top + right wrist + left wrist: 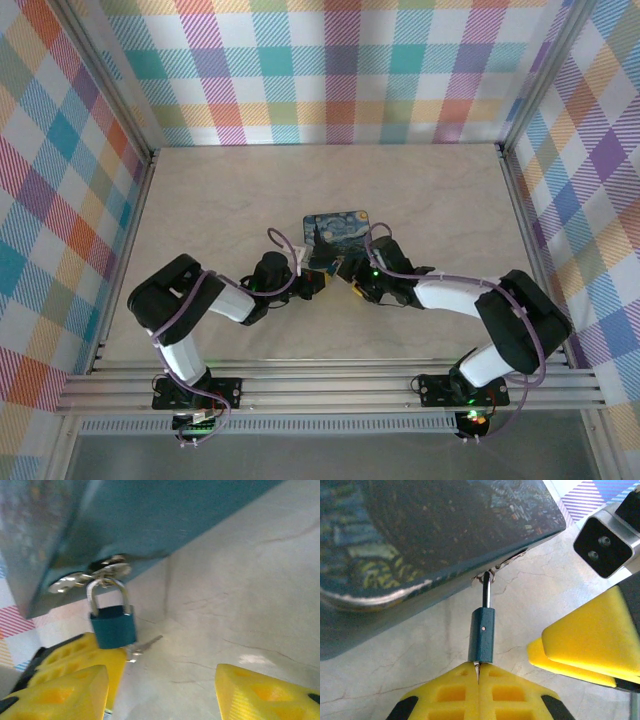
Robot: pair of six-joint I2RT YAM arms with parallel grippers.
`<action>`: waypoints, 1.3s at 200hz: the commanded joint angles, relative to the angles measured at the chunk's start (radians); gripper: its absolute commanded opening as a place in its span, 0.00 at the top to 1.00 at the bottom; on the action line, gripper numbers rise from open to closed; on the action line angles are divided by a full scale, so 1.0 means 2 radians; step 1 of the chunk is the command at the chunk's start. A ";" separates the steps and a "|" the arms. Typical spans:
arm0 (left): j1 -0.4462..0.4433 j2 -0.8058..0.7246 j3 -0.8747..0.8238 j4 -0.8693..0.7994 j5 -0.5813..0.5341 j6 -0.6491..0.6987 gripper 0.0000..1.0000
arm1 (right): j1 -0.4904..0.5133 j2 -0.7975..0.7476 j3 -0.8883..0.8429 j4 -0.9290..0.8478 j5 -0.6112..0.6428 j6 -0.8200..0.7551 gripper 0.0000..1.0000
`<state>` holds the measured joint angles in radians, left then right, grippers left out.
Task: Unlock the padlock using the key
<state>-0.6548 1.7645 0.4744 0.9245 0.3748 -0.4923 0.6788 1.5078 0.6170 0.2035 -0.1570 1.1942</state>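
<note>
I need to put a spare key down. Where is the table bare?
Bare: the far table behind the box, and both sides along the walls. Crowded: near centre, where left gripper, shut on the key, and open right gripper meet at the padlock.

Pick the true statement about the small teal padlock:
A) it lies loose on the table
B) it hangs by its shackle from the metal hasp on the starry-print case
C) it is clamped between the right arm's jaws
B: in the right wrist view the padlock hangs by its shackle from the hasp at the edge of the case, and the right gripper has its jaws apart, holding nothing.
</note>
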 commanded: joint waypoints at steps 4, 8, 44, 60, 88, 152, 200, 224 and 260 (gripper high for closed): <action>0.005 0.011 -0.002 0.052 0.031 -0.027 1.00 | 0.006 0.007 0.003 0.054 0.009 0.016 0.42; 0.005 0.010 -0.002 0.048 0.029 -0.024 1.00 | 0.005 0.007 0.005 0.051 0.011 0.016 0.42; 0.004 -0.013 -0.001 -0.002 0.011 0.020 1.00 | 0.006 0.014 0.030 0.025 0.004 0.012 0.42; -0.005 -0.030 0.004 -0.036 -0.009 0.059 1.00 | 0.006 0.022 0.041 0.018 -0.001 0.015 0.42; -0.035 -0.059 0.017 -0.117 -0.076 0.140 1.00 | 0.006 0.025 0.044 0.006 0.003 0.031 0.42; -0.085 -0.113 0.083 -0.313 -0.228 0.294 1.00 | 0.006 -0.004 0.051 -0.066 0.027 0.030 0.42; -0.103 -0.103 0.097 -0.353 -0.303 0.319 1.00 | 0.005 -0.006 0.065 -0.092 0.022 0.017 0.42; -0.110 -0.095 0.107 -0.376 -0.312 0.315 1.00 | 0.005 0.001 0.064 -0.071 0.015 0.024 0.42; -0.111 -0.102 0.128 -0.426 -0.264 0.269 1.00 | 0.006 0.007 0.040 -0.014 0.013 0.049 0.44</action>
<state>-0.8646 1.5661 0.6861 0.1764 -0.1921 0.0963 0.6849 1.5131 0.7219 0.0837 -0.1238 1.2518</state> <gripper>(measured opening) 0.041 0.568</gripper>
